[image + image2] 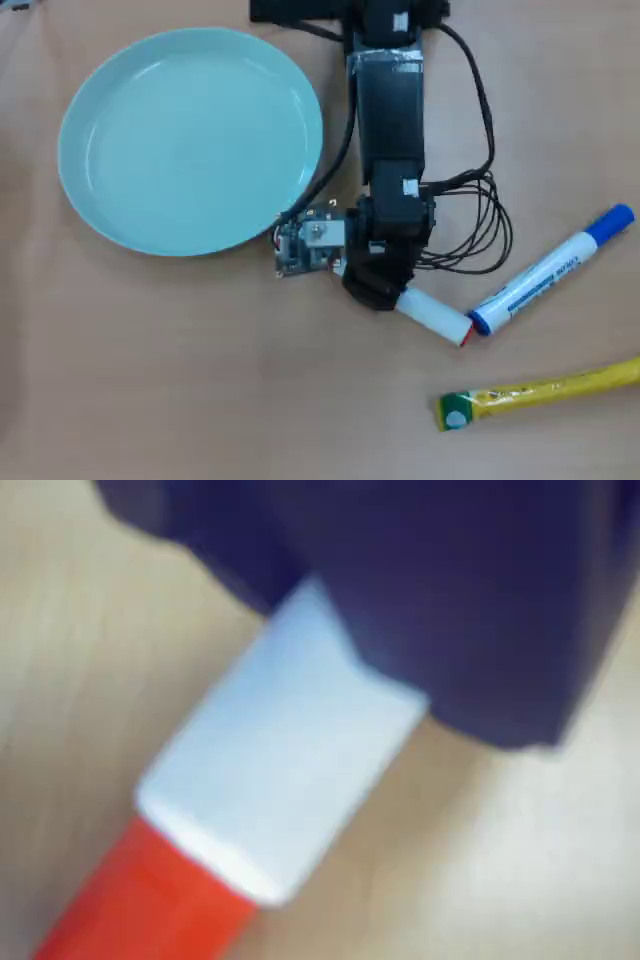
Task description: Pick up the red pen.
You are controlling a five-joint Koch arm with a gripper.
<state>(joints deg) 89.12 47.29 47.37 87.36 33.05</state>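
The red pen (432, 312) lies on the tan table, slanting down to the right in the overhead view, with its thin red ring at the lower right end. My gripper (378, 288) sits over its upper left part and hides the red cap there. In the wrist view the white barrel (280, 760) comes out from under the dark jaws, with the red cap (140, 900) at the lower left. The jaws look closed against the barrel. The pen still appears to rest on the table.
A white marker with a blue cap (555, 270) lies just right of the pen, its end almost touching the pen's ringed end. A yellow tube with a green end (540, 392) lies below it. A pale green plate (70, 170) sits at the upper left. Black cables (485, 235) loop right of the arm.
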